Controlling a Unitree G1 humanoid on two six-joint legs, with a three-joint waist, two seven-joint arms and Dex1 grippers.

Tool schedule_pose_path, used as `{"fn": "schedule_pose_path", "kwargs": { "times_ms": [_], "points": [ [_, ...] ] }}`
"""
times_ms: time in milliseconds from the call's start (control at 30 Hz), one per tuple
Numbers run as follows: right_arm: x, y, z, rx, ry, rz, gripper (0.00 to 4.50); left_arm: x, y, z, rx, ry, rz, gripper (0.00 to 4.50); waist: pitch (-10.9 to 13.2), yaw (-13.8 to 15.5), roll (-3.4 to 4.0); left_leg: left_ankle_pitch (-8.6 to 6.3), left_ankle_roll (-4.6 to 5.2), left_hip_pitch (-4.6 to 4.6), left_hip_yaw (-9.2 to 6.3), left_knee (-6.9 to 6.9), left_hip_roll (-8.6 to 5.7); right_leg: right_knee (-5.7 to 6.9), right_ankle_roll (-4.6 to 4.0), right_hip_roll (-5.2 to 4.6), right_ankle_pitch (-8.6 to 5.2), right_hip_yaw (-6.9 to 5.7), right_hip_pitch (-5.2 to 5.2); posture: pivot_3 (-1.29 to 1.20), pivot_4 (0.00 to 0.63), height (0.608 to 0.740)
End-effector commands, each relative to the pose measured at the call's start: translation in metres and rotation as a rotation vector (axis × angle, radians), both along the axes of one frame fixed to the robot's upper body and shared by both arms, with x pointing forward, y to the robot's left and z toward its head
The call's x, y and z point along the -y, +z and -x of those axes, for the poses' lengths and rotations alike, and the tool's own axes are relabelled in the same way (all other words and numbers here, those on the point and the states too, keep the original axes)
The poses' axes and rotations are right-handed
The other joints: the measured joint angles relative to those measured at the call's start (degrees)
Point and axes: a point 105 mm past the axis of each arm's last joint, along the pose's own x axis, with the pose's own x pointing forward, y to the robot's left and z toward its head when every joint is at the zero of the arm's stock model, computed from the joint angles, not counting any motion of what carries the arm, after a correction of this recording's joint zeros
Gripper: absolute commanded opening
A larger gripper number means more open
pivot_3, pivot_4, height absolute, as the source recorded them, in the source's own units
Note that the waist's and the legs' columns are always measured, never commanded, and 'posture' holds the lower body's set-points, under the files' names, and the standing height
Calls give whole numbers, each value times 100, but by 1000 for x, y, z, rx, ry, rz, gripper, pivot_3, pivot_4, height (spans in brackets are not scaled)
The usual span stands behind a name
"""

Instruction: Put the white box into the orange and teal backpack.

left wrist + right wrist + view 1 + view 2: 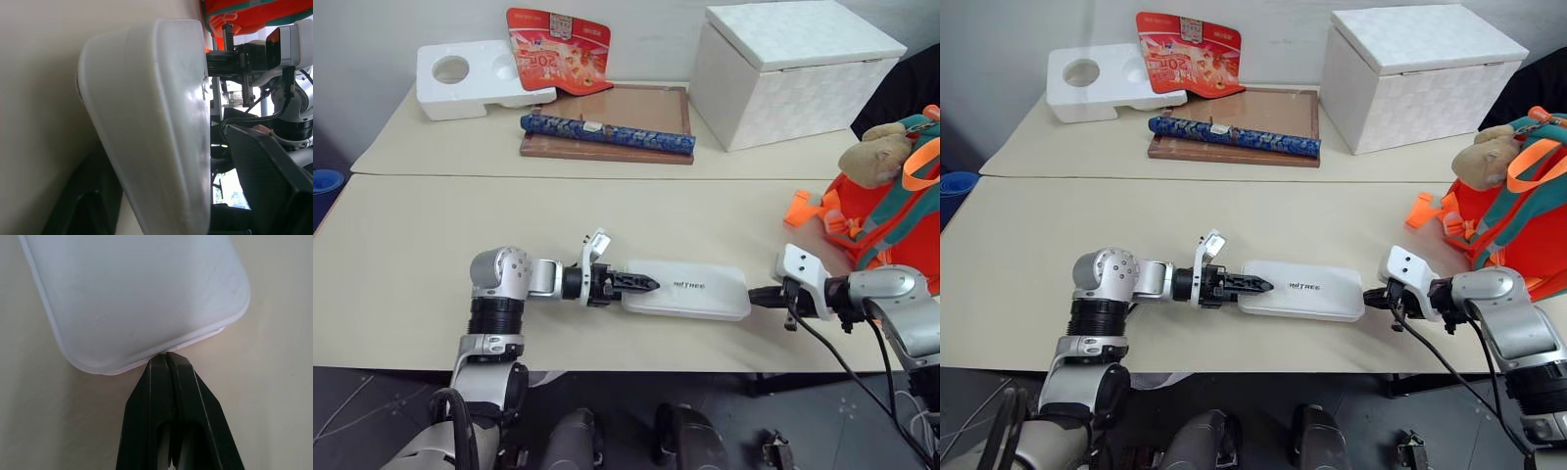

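Overhead, the white box [690, 288] lies flat on the table [460, 225], long axis running nine to three o'clock; the left gripper [641, 283] reaches level over its nine o'clock end, jaws well parted. At three o'clock, the right gripper [1371, 295] meets the other end, the orange and teal backpack [891, 211] beyond at two o'clock. Right wrist view: jaws pressed together, tips touching the box edge.

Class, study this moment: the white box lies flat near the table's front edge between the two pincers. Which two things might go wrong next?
1. The right pincer is shut, only its tip against the white box end; a push may slide the box rather than lift it.
2. The orange and teal backpack sits at the table's right edge; its opening is not visible, so insertion may snag on straps.
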Motion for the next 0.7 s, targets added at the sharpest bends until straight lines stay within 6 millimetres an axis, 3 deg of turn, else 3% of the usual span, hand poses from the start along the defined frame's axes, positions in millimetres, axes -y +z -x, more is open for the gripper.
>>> {"fn": "schedule_pose_path", "kwargs": {
  "times_ms": [33, 133, 333, 433, 533, 700],
  "points": [
    [-9, -1, 3, 11, 30, -18, 0, 9, 18, -2, 28, -20, 76, 1951, 0, -5, 0, 0, 0, 0, 0, 0, 0, 0, 0, 0, 0, 0, 0, 0, 150, 740],
    [-10, -3, 5, 1, 30, -33, 0, 9, 24, 0, 36, -35, 113, 1319, 0, -7, -1, 0, -2, 1, 0, 0, 3, -1, 0, 0, 0, 1, 1, 0, 150, 740],
    [-6, -3, 1, 51, -39, -56, 0, -3, 37, -5, 46, 6, 197, 1319, 0, -39, -2, 0, -8, 3, 1, -1, 7, 1, -1, 2, -1, 2, 1, 0, 150, 740],
    [17, 10, 1, 110, -205, -101, 0, -22, 45, -13, 79, 93, 231, 1319, 0, -37, -2, 0, -9, 2, 1, -1, 7, 2, -1, 2, -1, 3, 0, 0, 150, 740],
    [45, 25, 21, 107, -356, -169, 579, -52, 65, -27, 131, 232, 312, 1319, 0, -15, -1, 0, -9, -2, 1, -1, 6, 2, -2, 0, -1, 4, -6, 0, 150, 740],
    [106, 66, 50, 206, -659, -282, 2301, -91, 99, -27, 259, 333, 382, 1319, 0, 7, -2, -2, -7, -4, -1, -6, 6, -3, -2, 0, -1, 3, -5, 0, 150, 740]
  ]
}}
